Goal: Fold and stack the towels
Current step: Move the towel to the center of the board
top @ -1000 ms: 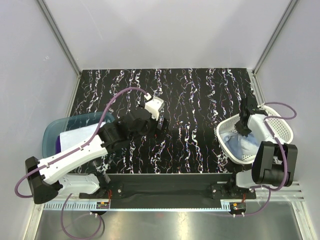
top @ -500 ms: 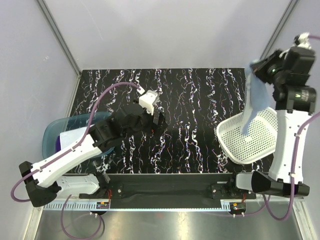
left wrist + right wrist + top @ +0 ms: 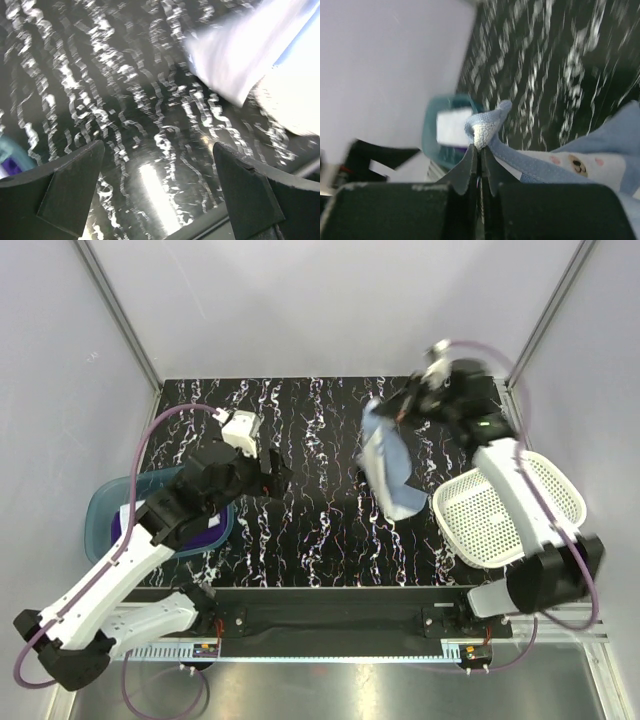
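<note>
Light blue cloth catches the eye first from above: the light blue towel (image 3: pixel 388 465) hangs from the right pincer (image 3: pixel 377 412), which is clamped tight on its upper corner over the far right part of the black marbled table (image 3: pixel 320 530). The cloth droops down toward the near side, its lower end just beside the white basket (image 3: pixel 560 490); whether it brushes the tabletop I cannot tell. Over on the left, the left pincer (image 3: pixel 274 470) hovers with its jaws wide apart and nothing between them, just beside the teal tub (image 3: pixel 100 515). A purple towel (image 3: pixel 195 537) lies in that tub, largely hidden under the arm.

From the left wrist, the two dark fingers (image 3: pixel 65 195) stand far apart with only tabletop (image 3: pixel 125 100) between them. The light blue towel (image 3: pixel 240 55) is a pale blur at the upper right, a bright white smear just below it. A bit of the teal tub (image 3: pixel 10 150) peeks in at the left edge.

From the right wrist, the right pincer (image 3: pixel 480 155) is pressed shut on a bunched corner of the light blue towel (image 3: pixel 540 167), which trails off to the right. A white tag (image 3: pixel 575 165) with a little bear face shows on the cloth. Beyond the pinched corner sits the teal tub (image 3: pixel 432 135) with a white towel (image 3: pixel 451 127) inside.
</note>
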